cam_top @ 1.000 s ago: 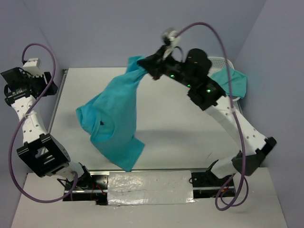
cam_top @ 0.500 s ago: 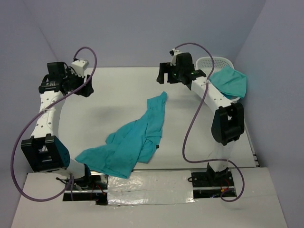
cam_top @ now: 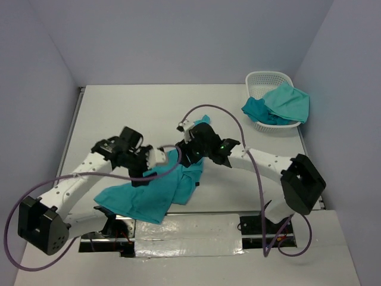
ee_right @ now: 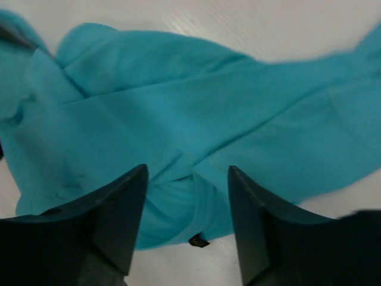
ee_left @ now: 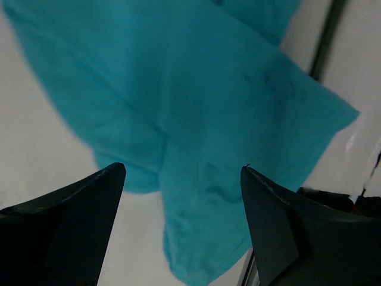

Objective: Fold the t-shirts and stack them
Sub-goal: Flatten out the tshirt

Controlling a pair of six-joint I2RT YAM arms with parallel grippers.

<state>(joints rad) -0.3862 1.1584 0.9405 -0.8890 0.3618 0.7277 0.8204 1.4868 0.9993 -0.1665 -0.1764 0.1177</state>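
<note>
Well, from the top camera I see one crumpled teal t-shirt (cam_top: 140, 199) on the table (cam_top: 119, 107) by its near edge, left of the middle. The left gripper (cam_top: 146, 170) and right gripper (cam_top: 183, 156) are both low over its middle part, close together. Only that view shows the white basket (cam_top: 268, 76) at the far right corner, with two more t-shirts (cam_top: 289, 101) spilling over its rim. My wrist cameras add what it cannot: each pair of fingers (ee_left: 71, 208) stands apart with nothing between them and cloth underneath. The right wrist picks up a small dark tag (ee_right: 196, 241), too small to read.
</note>
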